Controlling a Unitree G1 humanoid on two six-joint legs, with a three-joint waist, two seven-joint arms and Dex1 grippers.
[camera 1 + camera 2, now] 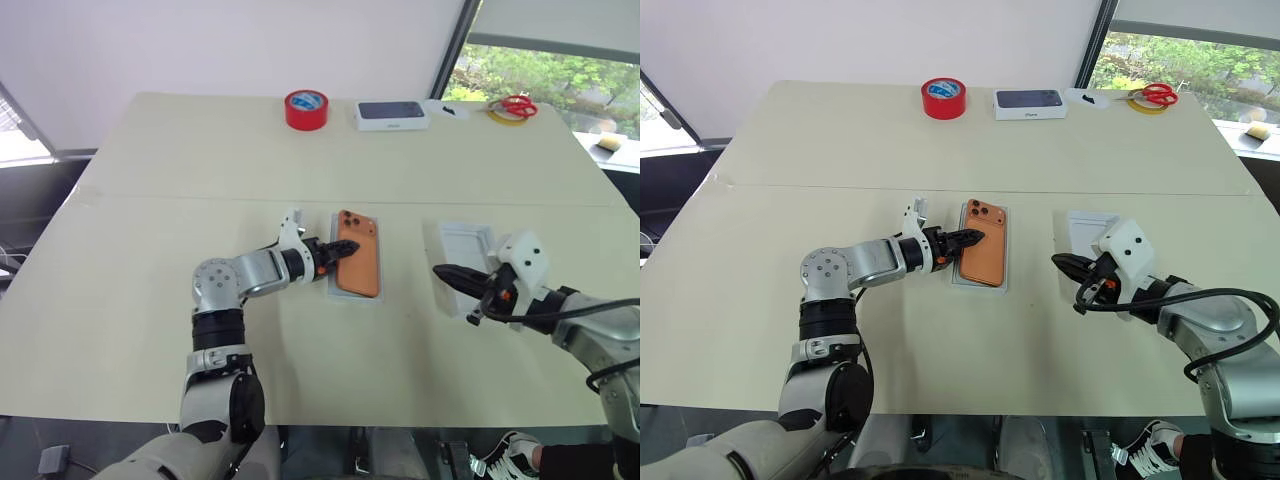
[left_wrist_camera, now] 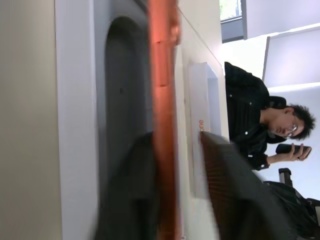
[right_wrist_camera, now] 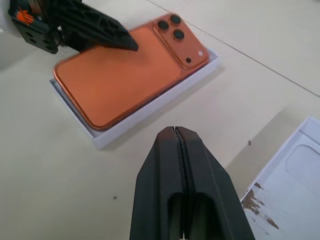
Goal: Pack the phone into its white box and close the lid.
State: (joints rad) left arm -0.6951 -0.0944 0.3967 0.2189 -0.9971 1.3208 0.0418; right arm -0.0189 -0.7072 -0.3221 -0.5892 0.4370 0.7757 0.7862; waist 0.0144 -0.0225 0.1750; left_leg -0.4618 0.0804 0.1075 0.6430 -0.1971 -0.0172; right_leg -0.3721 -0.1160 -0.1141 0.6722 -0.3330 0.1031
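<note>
The copper-orange phone [image 1: 360, 258] lies back up over the white box [image 1: 354, 297] at mid-table, its camera lenses at the far end. My left gripper [image 1: 347, 250] reaches in from the left, open. Its fingers [image 2: 235, 195] straddle the phone's left edge, one above and one below, and that edge sits a little above the tray floor. The lid [image 1: 463, 241] lies inside up to the right, with a rounded recess showing in it. My right gripper [image 3: 175, 131] is shut and empty. It hovers at the lid's near left corner and points toward the phone.
At the table's far edge stand a red tape roll [image 1: 306, 109], a dark-blue-topped white box [image 1: 392, 115] and red-handled scissors [image 1: 517, 105] on a yellow ring. A person in black [image 2: 250, 120] is beyond the table's right side.
</note>
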